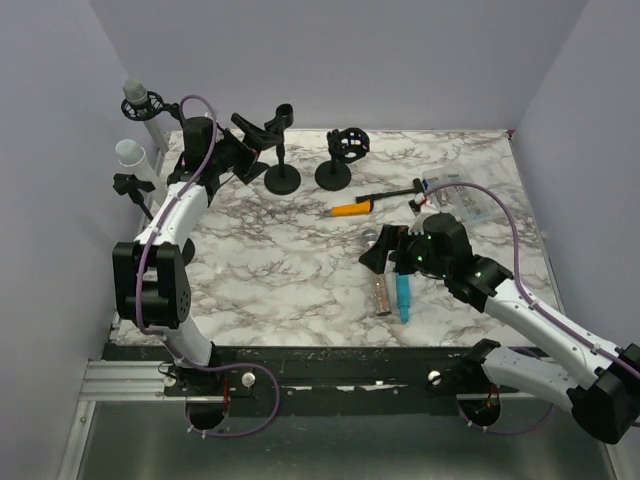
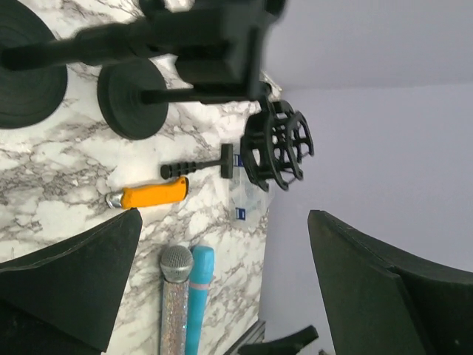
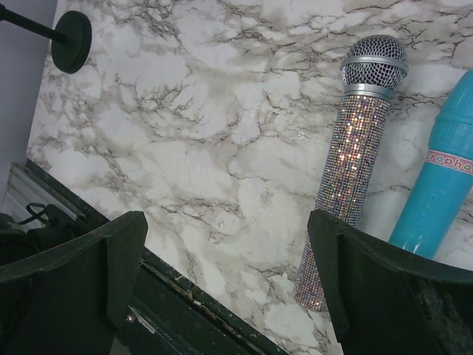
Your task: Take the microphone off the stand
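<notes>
Pale-capped microphone (image 1: pixel 134 93) stands upright in its stand (image 1: pixel 152 104) at the far left. It is probably light, rigid and smooth, so grip the barrel just under the cap. Left end effector (image 2: pixel 225 218) is released, apart from it; right end effector (image 3: pixel 228 218) is released over the bench (image 1: pixel 300 270).
</notes>
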